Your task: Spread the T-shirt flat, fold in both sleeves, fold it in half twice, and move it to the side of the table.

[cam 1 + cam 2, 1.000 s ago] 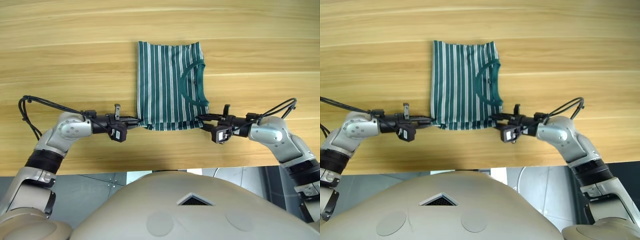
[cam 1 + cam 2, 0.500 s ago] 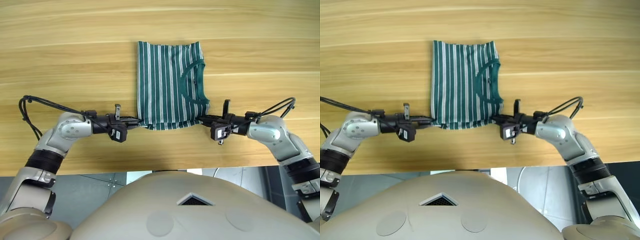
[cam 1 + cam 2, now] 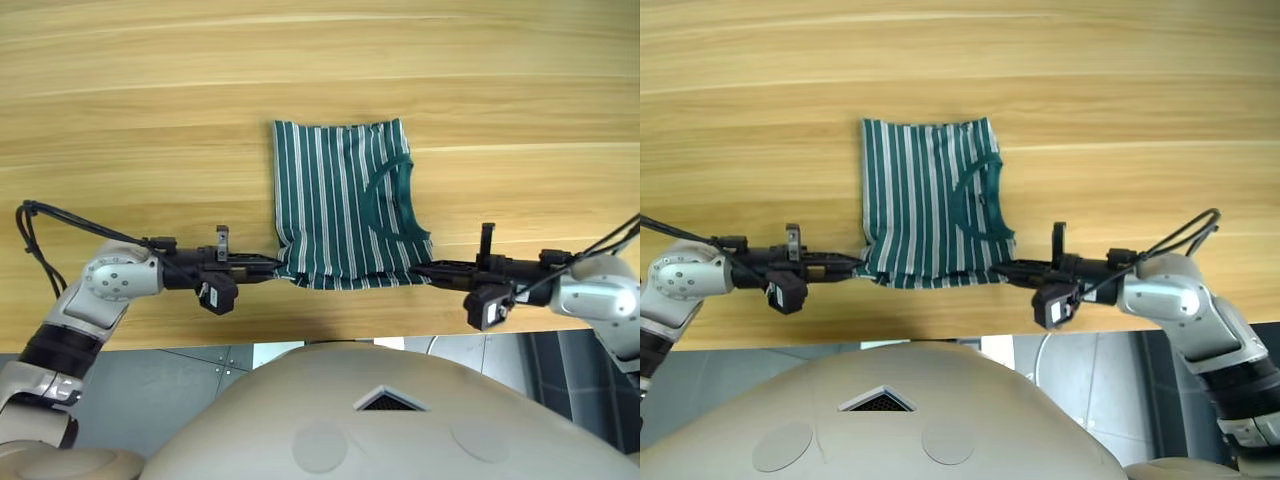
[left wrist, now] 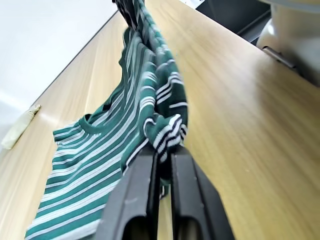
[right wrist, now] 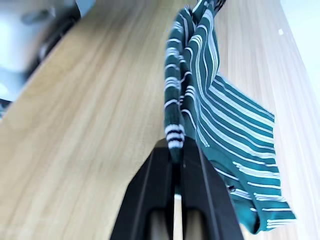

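Note:
A green T-shirt point(image 3: 345, 195) with white stripes lies folded into a compact rectangle on the wooden table point(image 3: 130, 120), collar on its right side. Its near edge is lifted off the wood and stretched between my two grippers. My left gripper point(image 3: 272, 266) is shut on the near left corner, whose bunched striped cloth point(image 4: 162, 130) sits between its fingers point(image 4: 142, 185). My right gripper point(image 3: 418, 269) is shut on the near right corner, where a fold of cloth point(image 5: 176, 120) is pinched. The far part of the T-shirt still rests flat.
The table's near edge point(image 3: 150, 345) runs just below both grippers, with grey floor beyond it. Bare wood spreads to the left, right and far side of the T-shirt.
Both grippers have drawn toward the table's near edge, and the T-shirt has slid that way with them. The right gripper closed on the near right corner; the near edge is now raised and taut.

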